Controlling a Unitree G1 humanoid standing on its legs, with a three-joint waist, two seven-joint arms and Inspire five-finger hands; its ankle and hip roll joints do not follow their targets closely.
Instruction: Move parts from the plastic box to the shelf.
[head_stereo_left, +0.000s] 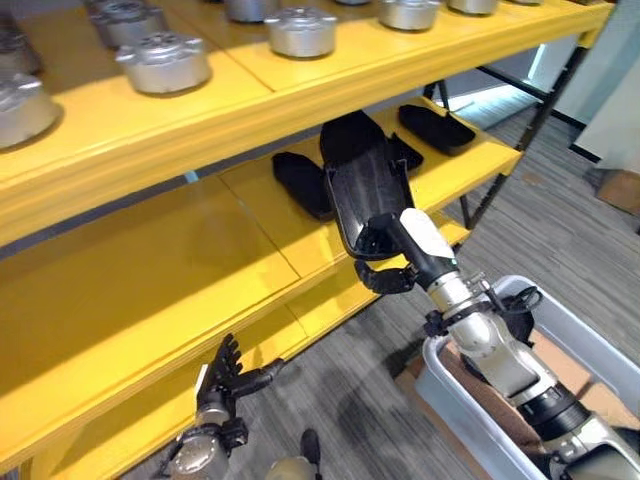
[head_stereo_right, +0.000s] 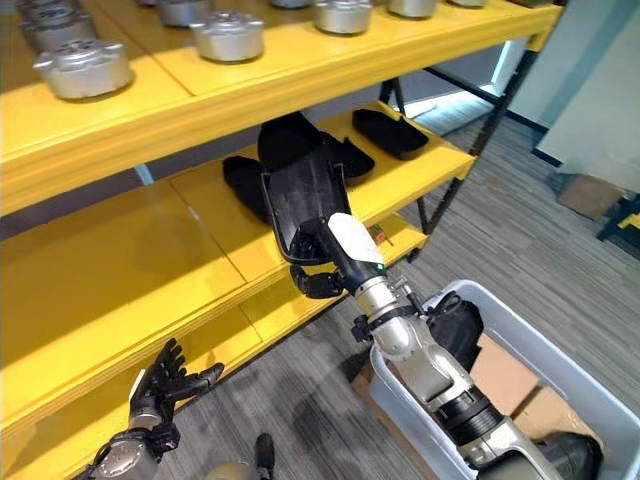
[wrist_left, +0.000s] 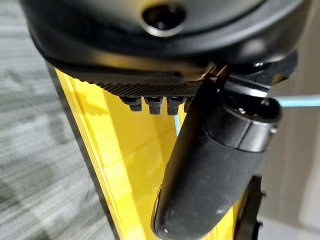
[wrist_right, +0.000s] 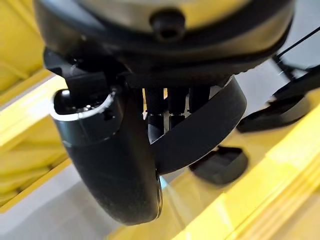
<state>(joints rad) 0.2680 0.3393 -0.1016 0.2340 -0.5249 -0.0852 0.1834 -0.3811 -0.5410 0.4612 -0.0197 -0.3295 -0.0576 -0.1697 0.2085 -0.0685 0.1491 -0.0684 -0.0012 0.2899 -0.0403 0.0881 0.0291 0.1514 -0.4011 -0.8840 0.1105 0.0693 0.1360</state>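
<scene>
Right hand (head_stereo_left: 392, 262) fingers curled round rim of black part (head_stereo_left: 362, 185), fingertips hidden behind it; part upright, long axis toward the middle shelf (head_stereo_left: 250, 215). Left hand (head_stereo_left: 222, 375) spread, low by shelf.

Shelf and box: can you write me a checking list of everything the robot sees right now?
Surface: yellow shelf with several levels; middle level partly bare.
Job's things: black curved part held by the right hand just in front of the middle level; more black parts lie on that level; grey plastic box on the floor at the robot's right, dark part inside.
Clutter: round silver metal parts on the top level; cardboard in the box.
Hands: right hand curled round the black curved part; left hand low by the shelf's bottom, fingers spread, holding nothing.
Cables: thin black one by the right arm.
Surroundings: grey striped carpet.
</scene>
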